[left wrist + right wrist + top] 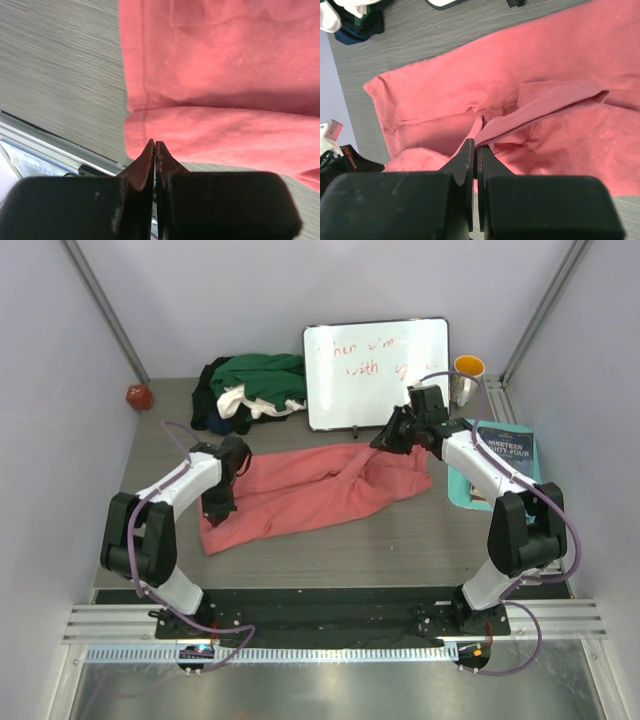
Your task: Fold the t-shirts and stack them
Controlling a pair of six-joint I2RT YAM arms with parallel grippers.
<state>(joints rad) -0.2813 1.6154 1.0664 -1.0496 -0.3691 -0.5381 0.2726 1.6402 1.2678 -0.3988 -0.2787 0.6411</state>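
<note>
The salmon-pink t-shirt [310, 490] lies spread and rumpled across the middle of the table. My right gripper [385, 440] is at its far right part, shut on the ribbed collar band [530, 112] and lifting it off the cloth; its tips [476, 144] pinch the band's end. My left gripper [218, 502] is over the shirt's left edge. In the left wrist view its jaws [155, 144] are shut with nothing between them, just off the shirt's hemmed corner [137, 130]. The dark green [262, 375], white [235, 400] and black [208, 390] shirts lie in a heap at the back left.
A white board with red writing [375, 375] leans at the back centre. An orange-rimmed mug [467, 375] stands at the back right. A dark book [505, 452] lies on a teal tray [462, 490] at the right. A small red object [139, 396] sits at the far left.
</note>
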